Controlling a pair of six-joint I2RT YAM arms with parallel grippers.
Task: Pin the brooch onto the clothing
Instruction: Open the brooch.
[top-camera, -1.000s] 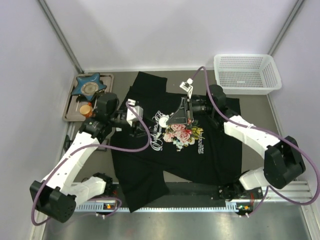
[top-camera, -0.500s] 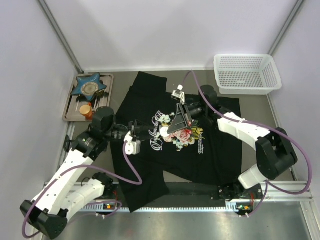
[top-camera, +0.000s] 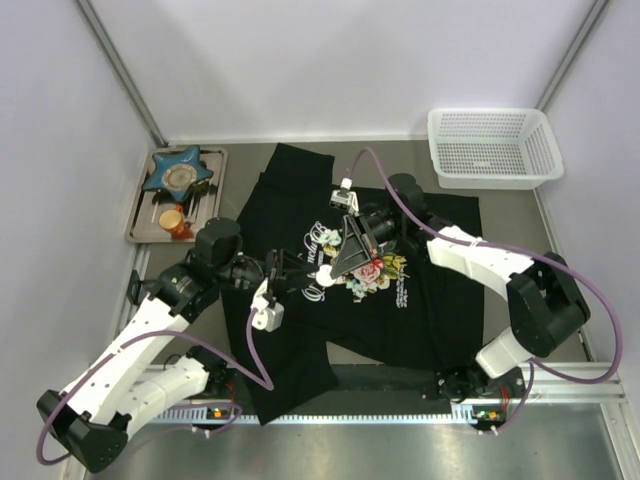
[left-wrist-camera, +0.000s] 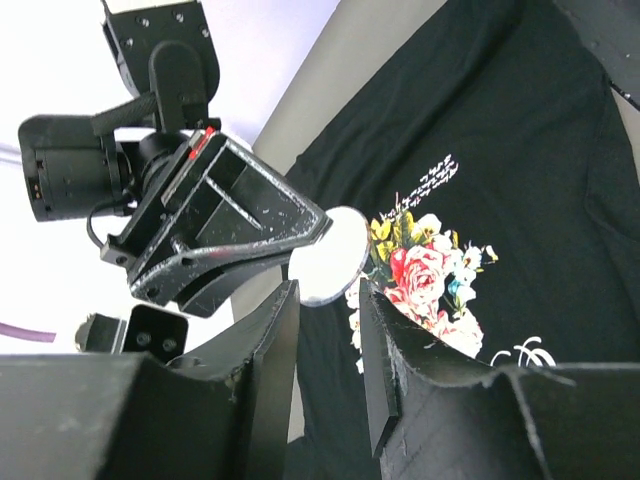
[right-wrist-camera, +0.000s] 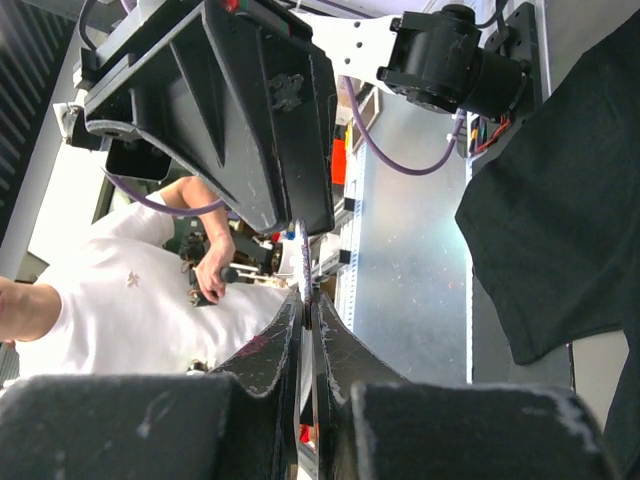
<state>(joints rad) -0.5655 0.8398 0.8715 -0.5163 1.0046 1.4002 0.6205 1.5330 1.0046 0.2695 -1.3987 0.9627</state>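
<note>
**A:** What is your right pincer doing?

**B:** My right gripper (right-wrist-camera: 305, 300) is pressed together on the small, round, pale pinkish brooch (left-wrist-camera: 330, 255) and pinches it by its rim. From my right wrist the disc shows edge-on, a thin sliver between the two black fingers.

**A:** And the left one?

**B:** My left gripper (left-wrist-camera: 327, 300) is spread. Its fingers stand on either side of the brooch's lower edge. I cannot tell whether they touch it.

**A:** Where does that put the brooch?

**B:** It is in the air between my two grippers, which meet tip to tip over the chest of the black short-sleeved T-shirt (top-camera: 420, 320). The pink-rose bouquet print (left-wrist-camera: 425, 275) and the white cursive lettering (top-camera: 318, 262) lie just below.

**A:** What is around the shirt?

**B:** The shirt is spread flat on the grey table (top-camera: 515, 225), with some folds at its near hem. A white plastic mesh basket (top-camera: 490, 145) stands at the far right. At the far left a blue star-shaped dish (top-camera: 178, 172) sits on a flat metal tray (top-camera: 140, 228), with a small orange object (top-camera: 172, 218) beside it.
</note>
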